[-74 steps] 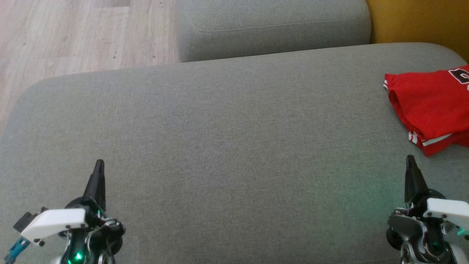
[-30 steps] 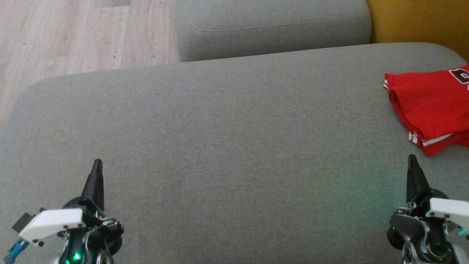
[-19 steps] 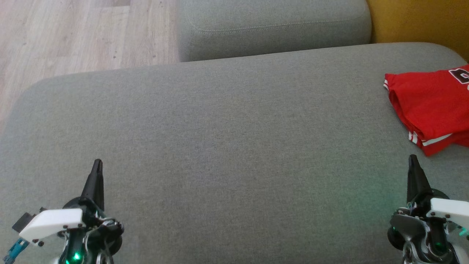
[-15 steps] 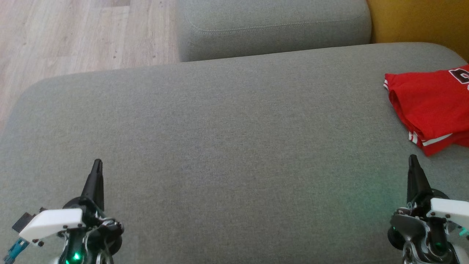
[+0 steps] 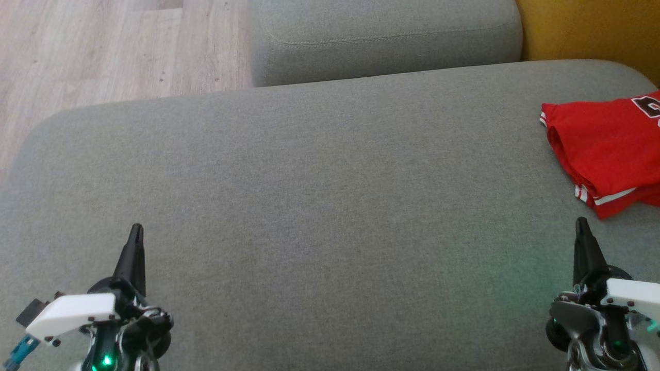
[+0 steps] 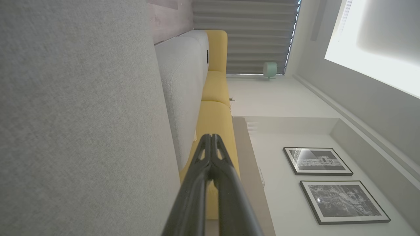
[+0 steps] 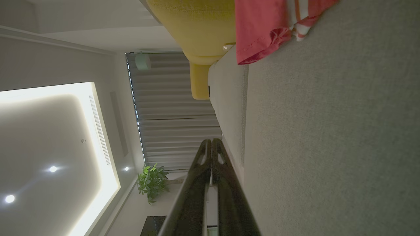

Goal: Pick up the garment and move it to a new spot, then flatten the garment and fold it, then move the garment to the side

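Note:
The garment (image 5: 608,149) is a red jersey with white stripes and dark lettering, folded on the grey cushion (image 5: 319,206) at the far right edge of the head view. It also shows in the right wrist view as the red garment (image 7: 262,26) at the top. My left gripper (image 5: 136,229) hovers at the lower left, shut and empty. My right gripper (image 5: 581,222) sits at the lower right, shut and empty, just below the garment's near corner without touching it. In the wrist views, the left gripper (image 6: 211,136) and right gripper (image 7: 210,141) have their fingers pressed together.
A second grey cushion (image 5: 386,36) lies beyond the near one. A yellow sofa section (image 5: 588,26) stands at the back right. Wooden floor (image 5: 103,46) borders the cushion's left and far-left side.

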`<state>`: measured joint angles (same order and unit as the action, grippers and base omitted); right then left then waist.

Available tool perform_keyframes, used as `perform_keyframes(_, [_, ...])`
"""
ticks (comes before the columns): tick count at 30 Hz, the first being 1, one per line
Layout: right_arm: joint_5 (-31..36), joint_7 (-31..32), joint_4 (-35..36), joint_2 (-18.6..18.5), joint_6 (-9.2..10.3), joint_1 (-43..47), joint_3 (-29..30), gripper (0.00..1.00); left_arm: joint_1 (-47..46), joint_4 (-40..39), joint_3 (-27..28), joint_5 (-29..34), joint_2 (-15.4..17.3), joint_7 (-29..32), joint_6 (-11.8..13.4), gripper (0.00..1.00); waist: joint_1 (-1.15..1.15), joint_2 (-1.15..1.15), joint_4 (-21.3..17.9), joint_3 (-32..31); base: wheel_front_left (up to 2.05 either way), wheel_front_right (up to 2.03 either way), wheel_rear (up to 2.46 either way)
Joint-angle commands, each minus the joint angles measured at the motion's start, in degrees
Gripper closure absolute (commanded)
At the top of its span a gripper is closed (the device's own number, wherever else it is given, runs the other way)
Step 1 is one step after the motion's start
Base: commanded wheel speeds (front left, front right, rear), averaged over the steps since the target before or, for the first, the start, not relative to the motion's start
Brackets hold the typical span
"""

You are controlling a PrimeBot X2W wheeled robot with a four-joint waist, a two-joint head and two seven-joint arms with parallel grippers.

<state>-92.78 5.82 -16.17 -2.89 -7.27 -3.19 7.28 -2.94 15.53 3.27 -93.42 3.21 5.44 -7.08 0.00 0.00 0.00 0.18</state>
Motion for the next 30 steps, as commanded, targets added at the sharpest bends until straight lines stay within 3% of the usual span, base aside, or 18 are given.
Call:
perform_keyframes(1, [0.27, 0.34, 2.17, -0.31, -0.22, -2.95, -1.17, 1.0, -3.17, -1.52, 2.3, 0.47, 0.37, 0.28, -0.41, 1.0, 0.0, 0.0, 0.0, 0.0, 0.0, 0.0, 0.0])
perform_keyframes(30, [0.41, 0.47, 2.16, -0.19, -0.22, -2.96, -1.0, 1.0, -3.2, -1.51, 2.63, 0.75, 0.13, 0.55, -0.41, 1.0, 0.0, 0.0, 0.0, 0.0, 0.0, 0.0, 0.0])
